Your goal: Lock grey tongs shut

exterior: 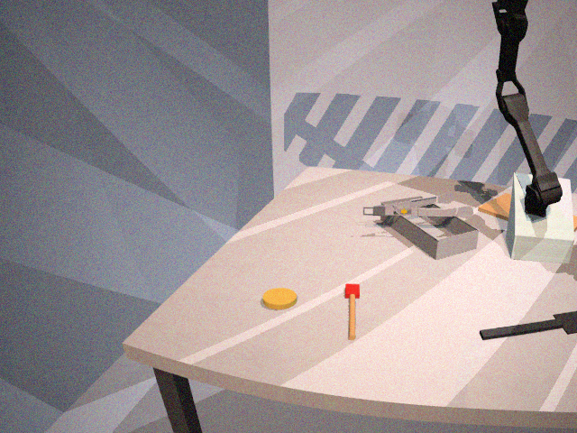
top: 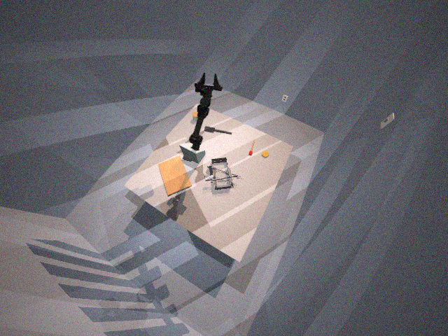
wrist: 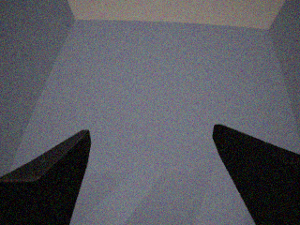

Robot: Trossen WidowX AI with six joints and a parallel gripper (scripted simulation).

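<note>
The gripper [top: 209, 74] [wrist: 153, 133] is spread and away from the tongs [top: 221, 174] [exterior: 421, 211]; the job looks unstarted, and reaching down to grasp them likely comes next.

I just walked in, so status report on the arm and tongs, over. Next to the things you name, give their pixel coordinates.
Gripper [top: 209, 75] [wrist: 153, 133] open, raised, nothing between fingers. Tongs [exterior: 428, 212] open across roasting tin [exterior: 454, 246]. Wooden board [top: 174, 176] bare.
</note>
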